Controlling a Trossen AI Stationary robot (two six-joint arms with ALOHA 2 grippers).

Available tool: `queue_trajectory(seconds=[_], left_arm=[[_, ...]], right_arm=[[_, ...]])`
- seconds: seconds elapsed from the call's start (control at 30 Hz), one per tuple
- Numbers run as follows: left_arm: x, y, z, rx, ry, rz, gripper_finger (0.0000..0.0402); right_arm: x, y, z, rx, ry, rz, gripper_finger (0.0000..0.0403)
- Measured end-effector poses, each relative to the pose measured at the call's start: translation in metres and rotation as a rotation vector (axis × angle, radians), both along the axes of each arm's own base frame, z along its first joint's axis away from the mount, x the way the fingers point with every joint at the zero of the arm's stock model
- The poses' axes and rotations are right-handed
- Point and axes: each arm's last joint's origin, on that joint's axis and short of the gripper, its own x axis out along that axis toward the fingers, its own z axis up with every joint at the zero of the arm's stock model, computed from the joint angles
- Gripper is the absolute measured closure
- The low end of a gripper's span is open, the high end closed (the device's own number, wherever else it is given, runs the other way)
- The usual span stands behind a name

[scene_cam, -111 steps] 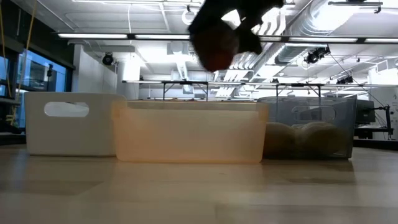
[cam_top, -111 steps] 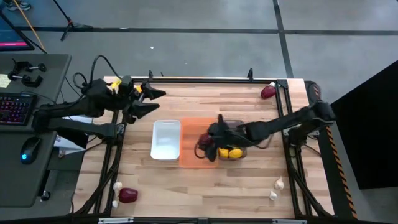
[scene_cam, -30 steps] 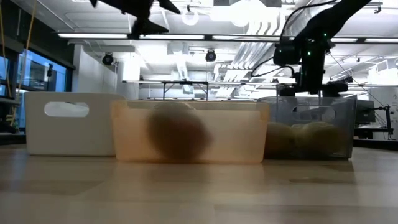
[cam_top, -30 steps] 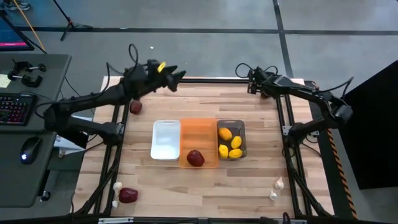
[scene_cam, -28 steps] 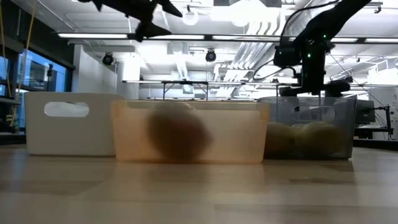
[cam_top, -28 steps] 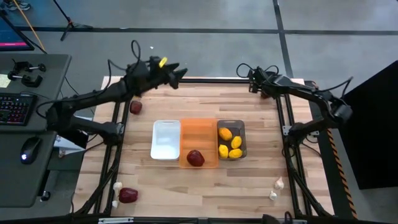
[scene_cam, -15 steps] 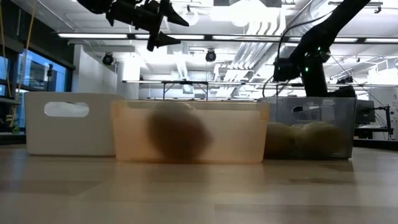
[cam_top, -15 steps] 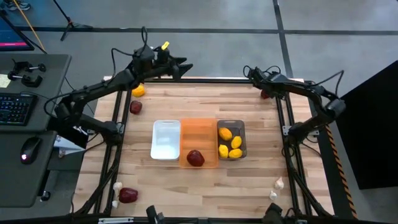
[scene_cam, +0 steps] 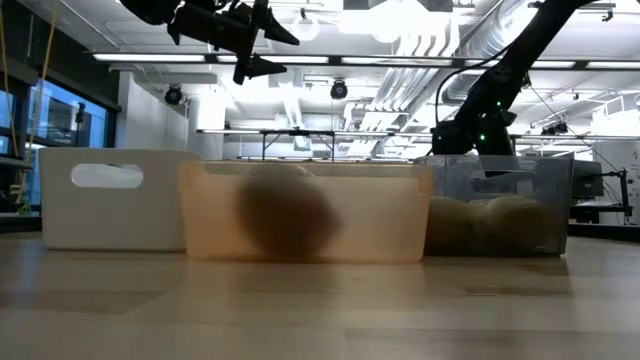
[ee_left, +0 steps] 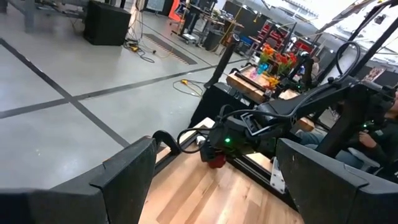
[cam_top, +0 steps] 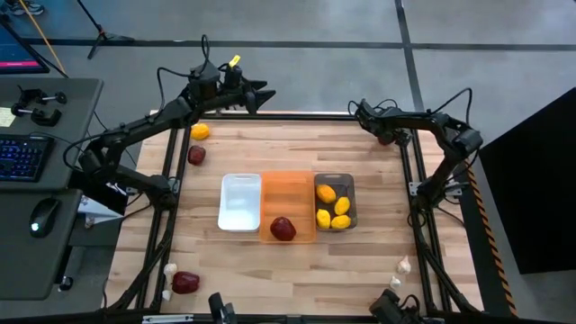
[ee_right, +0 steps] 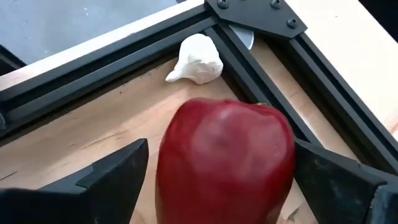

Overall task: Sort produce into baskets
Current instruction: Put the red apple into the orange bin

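My right gripper [cam_top: 383, 131] is open at the table's far right corner, low over a dark red fruit [ee_right: 224, 168]. Its fingers stand on either side of the fruit; I cannot tell whether they touch it. A garlic bulb [ee_right: 196, 59] lies just beyond, against the frame. My left gripper [cam_top: 256, 94] is open and empty, high over the far edge at the left. The white basket [cam_top: 240, 202], the orange basket [cam_top: 288, 202] with a red fruit [cam_top: 283, 229], and the grey basket [cam_top: 335, 184] with four lemons [cam_top: 334, 210] stand mid-table.
A lemon [cam_top: 200, 131] and a red fruit [cam_top: 195, 155] lie at the far left. A red fruit [cam_top: 185, 283] and garlic bulbs [cam_top: 170, 268] lie at the near left. Two garlic bulbs [cam_top: 404, 265] lie at the near right. A black frame [cam_top: 306, 115] rims the table.
My right gripper has gone down toward the red fruit in the far right corner. My left gripper has gone toward the far edge and now stands past it, which uncovers the lemon at the far left.
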Motion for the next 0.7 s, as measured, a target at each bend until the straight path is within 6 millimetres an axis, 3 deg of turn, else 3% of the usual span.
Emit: queue_trajectory(seconds=[0.27,0.47,0.6,0.7], left_arm=[[0.0,0.0,0.0,0.0,-0.001,0.0,0.0083],[0.002,-0.002,0.0,-0.033,-0.016,-0.009,0.0083],[0.001,-0.006,0.006,-0.077,-0.077,-0.139,0.0083],[-0.006,-0.011,0.022,-0.049,-0.168,-0.224,0.0083]], right_arm=[[0.0,0.001,-0.001,0.053,0.008,0.047,0.0046],[0.0,0.003,-0.001,0.097,-0.008,0.072,0.0124],[0.004,0.006,0.004,0.131,-0.022,0.16,0.0141],[0.013,0.016,0.021,0.104,-0.05,0.282,0.0141]])
